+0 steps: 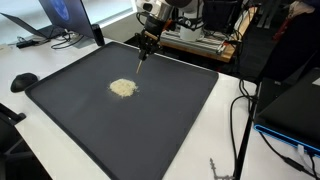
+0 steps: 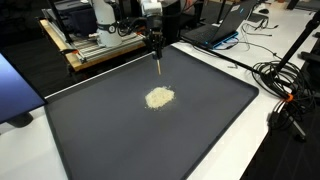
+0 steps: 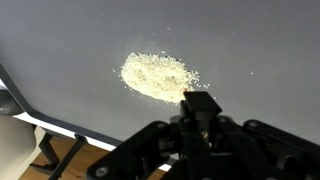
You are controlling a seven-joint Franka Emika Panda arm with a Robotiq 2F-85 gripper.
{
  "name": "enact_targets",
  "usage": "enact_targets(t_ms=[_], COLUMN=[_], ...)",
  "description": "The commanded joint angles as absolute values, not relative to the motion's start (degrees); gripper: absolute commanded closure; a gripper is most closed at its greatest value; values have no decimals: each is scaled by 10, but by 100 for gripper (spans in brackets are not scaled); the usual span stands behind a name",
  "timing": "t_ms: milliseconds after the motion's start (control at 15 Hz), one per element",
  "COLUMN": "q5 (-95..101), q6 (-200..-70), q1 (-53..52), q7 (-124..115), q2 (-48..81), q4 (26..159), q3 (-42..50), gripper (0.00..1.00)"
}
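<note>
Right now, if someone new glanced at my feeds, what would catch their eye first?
First the pale heap of grains near the middle of the dark mat, the only light patch on it. Then the pincer over the mat's far side in both exterior views, shut on a thin stick that hangs down toward the mat, apart from the heap. Whether the stick's tip touches the mat cannot be told.

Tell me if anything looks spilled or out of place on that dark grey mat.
A small heap of pale yellowish grains lies loose near the middle of the dark grey mat, with stray specks scattered around it. Nothing else stands out.
</note>
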State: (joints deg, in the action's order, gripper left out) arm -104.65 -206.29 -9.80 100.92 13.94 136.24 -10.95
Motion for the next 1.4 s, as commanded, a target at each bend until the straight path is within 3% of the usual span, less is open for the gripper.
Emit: enact_targets(t_ms=[0,400,800,1333], q5=[-1160,-1284,-1378,-1341], q6=[-2120,-2204,-2277,-2426], q1=[-66,1,58,258], q7=[1154,1372,1601,1602], q2=[146,106,148,279], q4=[1315,1250,1111,1016], q3=[-139,-172,-225,-576], gripper=[97,97,97,97])
